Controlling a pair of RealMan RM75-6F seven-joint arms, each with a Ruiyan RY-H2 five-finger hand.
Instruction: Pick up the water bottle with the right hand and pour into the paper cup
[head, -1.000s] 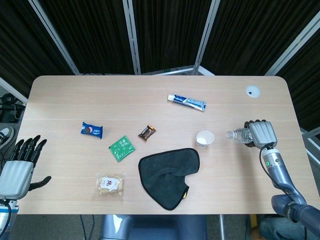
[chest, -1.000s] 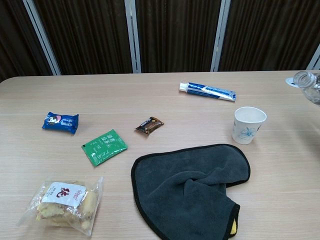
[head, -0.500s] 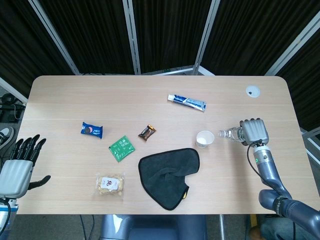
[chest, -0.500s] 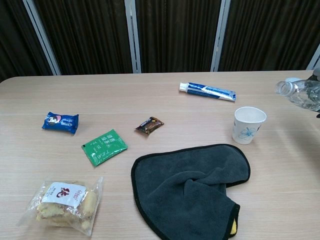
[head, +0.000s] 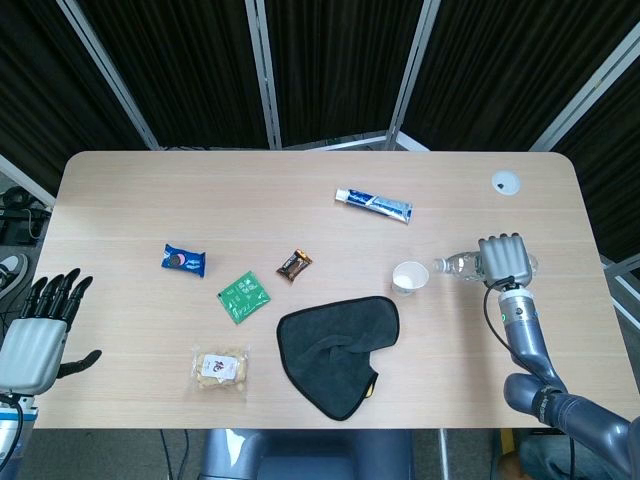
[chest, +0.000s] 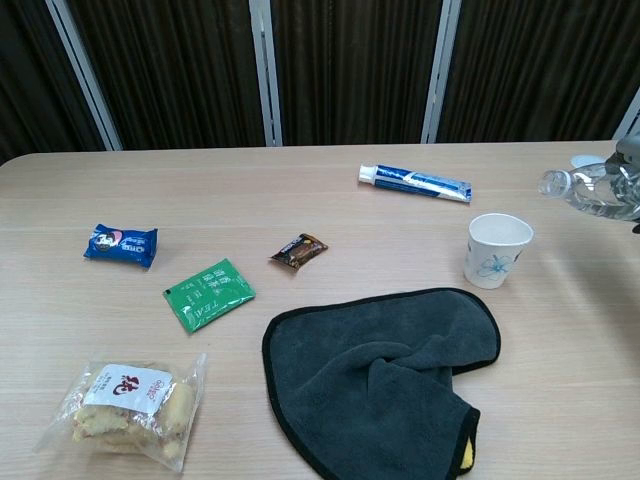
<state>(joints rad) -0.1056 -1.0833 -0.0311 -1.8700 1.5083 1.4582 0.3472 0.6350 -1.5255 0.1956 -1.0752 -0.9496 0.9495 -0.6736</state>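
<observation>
At table's right side, right hand (head: 505, 262) grips bottle (head: 462, 265), fingers wrapped around its body; bottle tipped near horizontal, uncapped mouth pointing toward cup (head: 410, 277), held above the table just right of it, not over the rim. Cup upright on table (head: 300, 190), near cloth (head: 335, 352) corner. Chest view shows bottle neck (chest: 590, 190) at right edge, higher than cup (chest: 497, 250). Left hand (head: 40, 325) above table's left edge, fingers spread, holding nothing. Also on table: toothpaste (head: 374, 205), blue snack (head: 184, 260), green packet (head: 243, 296), candy (head: 294, 264), cookie bag (head: 221, 369).
</observation>
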